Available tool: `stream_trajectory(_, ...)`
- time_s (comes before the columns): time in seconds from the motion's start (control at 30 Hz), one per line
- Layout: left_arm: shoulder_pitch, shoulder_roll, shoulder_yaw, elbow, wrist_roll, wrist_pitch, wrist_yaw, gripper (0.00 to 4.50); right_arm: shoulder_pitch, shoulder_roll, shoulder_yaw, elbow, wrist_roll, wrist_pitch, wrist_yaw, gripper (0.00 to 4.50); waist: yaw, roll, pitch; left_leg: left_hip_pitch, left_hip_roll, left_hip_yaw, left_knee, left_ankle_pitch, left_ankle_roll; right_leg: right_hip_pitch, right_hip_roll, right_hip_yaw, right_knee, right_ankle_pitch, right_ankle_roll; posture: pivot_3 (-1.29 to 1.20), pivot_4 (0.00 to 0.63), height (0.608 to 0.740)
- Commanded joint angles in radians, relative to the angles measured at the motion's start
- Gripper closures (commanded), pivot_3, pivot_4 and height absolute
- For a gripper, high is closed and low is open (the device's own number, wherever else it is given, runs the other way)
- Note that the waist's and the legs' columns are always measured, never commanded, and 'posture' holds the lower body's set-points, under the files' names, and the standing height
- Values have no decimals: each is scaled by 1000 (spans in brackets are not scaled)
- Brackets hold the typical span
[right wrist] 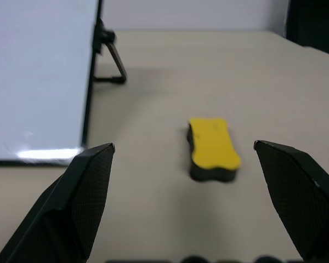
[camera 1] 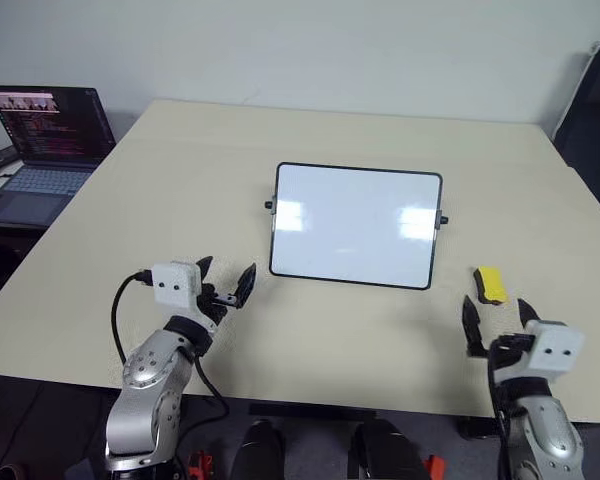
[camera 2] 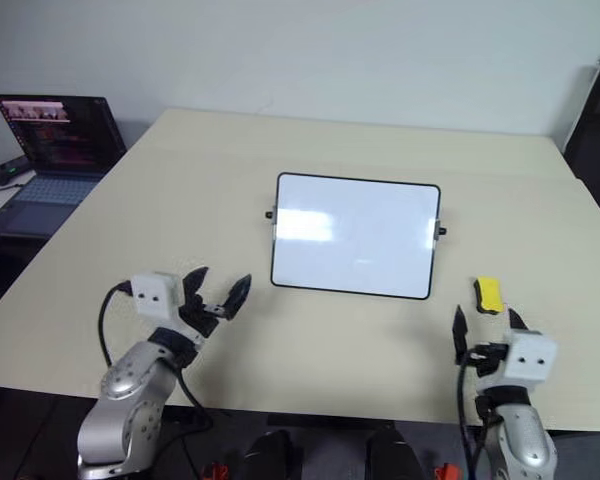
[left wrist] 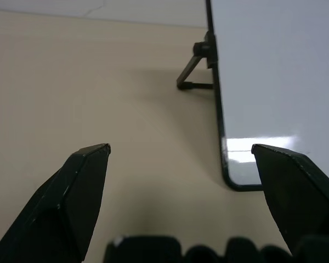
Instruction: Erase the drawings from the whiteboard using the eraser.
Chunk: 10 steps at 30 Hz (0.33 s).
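The whiteboard (camera 1: 356, 225) stands propped at the middle of the beige table (camera 1: 180, 180), black-framed, with glare patches on its glossy white face. The drawings are too faint to make out on it. The eraser (camera 1: 490, 284), a small yellow block with a black underside, lies on the table just right of the board's near right corner. My right gripper (camera 1: 496, 310) is open, level, just short of the eraser (right wrist: 213, 145) and apart from it. My left gripper (camera 1: 227, 280) is open and empty, near the board's near left corner (left wrist: 236, 183).
An open laptop (camera 1: 50, 140) sits on a lower surface off the table's far left. A dark flat panel stands at the far right. The board's small stand leg (left wrist: 192, 74) juts out at its left side.
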Motion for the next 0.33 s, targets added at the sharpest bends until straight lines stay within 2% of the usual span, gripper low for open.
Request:
stream_trajectory(0.03, -7, 41, 23, -44, 11, -12, 7, 0, 4, -40, -24, 3, 35, -28, 42, 44, -1, 0, 0, 0, 0, 0, 0, 0, 0, 0, 0, 0, 0, 0, 0, 0, 150, 740)
stream_trajectory(0.33, 30, 19, -54, -68, 38, -23, 46, 0, 13, -119, -62, -69, 105, 51, 61, 44, 0, 1, 0, -1, 1, 0, -3, 2, 4, 1, 1, -1, 1, 0, 0, 0, 150, 740)
